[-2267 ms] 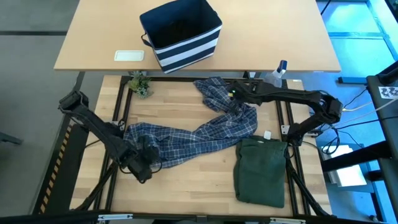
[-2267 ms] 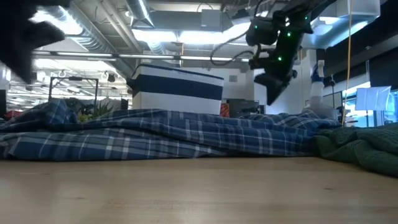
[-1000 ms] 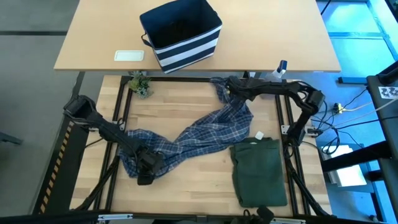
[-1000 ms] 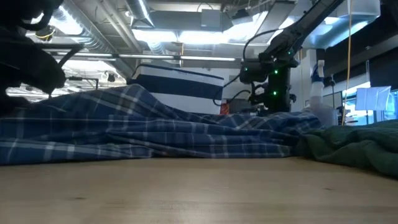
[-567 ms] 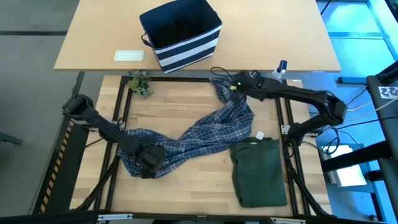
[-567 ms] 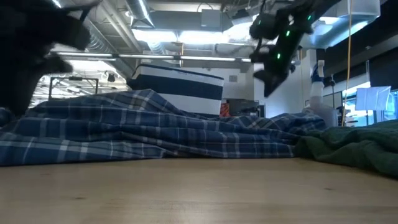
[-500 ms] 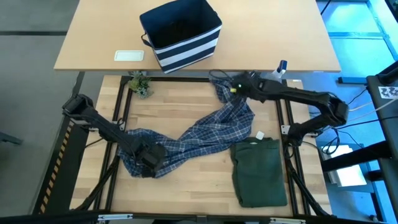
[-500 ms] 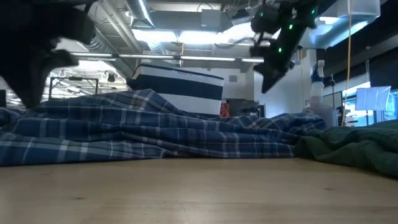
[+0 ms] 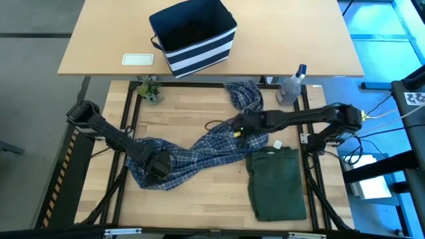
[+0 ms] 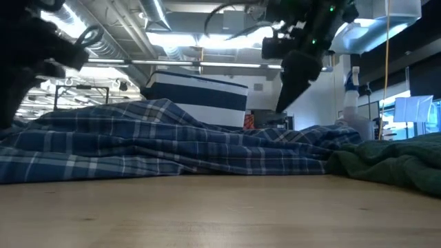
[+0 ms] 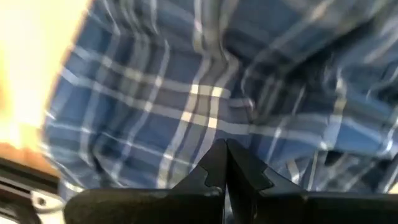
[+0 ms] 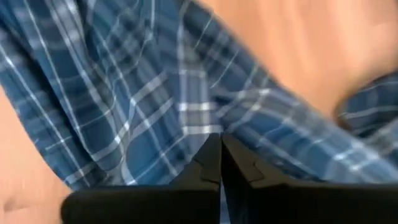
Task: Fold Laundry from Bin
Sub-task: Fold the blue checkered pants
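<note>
Bottle [image 9: 290,87] beside shirt [image 9: 206,145] (plaid)

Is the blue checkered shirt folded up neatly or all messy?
Messy, not folded. The plaid shirt lies stretched and crumpled in a twisted band across the table, unlike the green garment, which lies in a tidy rectangle.

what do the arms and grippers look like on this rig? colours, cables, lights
Both arms are dark, near-black, jointed links. The right arm carries small green lights near its wrist, and a thin dark cable loops off it. The left arm shows no lights. The left gripper and right gripper each end in two matte black fingers with stepped, notched profiles tapering to a point.
</note>
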### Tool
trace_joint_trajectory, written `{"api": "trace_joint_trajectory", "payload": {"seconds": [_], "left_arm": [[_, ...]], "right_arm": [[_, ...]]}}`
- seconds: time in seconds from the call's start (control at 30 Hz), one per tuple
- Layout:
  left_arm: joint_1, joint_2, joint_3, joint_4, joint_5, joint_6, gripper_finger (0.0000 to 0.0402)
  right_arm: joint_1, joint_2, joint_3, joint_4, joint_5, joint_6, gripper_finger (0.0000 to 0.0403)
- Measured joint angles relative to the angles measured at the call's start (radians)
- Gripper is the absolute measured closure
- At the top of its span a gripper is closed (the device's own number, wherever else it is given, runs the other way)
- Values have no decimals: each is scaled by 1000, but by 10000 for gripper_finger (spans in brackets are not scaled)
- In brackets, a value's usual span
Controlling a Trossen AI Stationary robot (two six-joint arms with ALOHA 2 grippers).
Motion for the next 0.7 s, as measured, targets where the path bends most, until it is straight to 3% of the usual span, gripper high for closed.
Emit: {"api": "trace_joint_trajectory", "payload": {"seconds": [0.17, 0.37, 0.7], "left_arm": [[-1, 0, -68, 19, 131, -31, 402], [-10, 1, -138, 126, 245, -57, 402], [-16, 1, -143, 521, 275, 51, 402]], "right_arm": [[-11, 118, 0, -24, -23, 37, 402], [-110, 249, -2, -17, -14, 40, 402], [-360, 286, -1, 120, 83, -43, 402]]}}
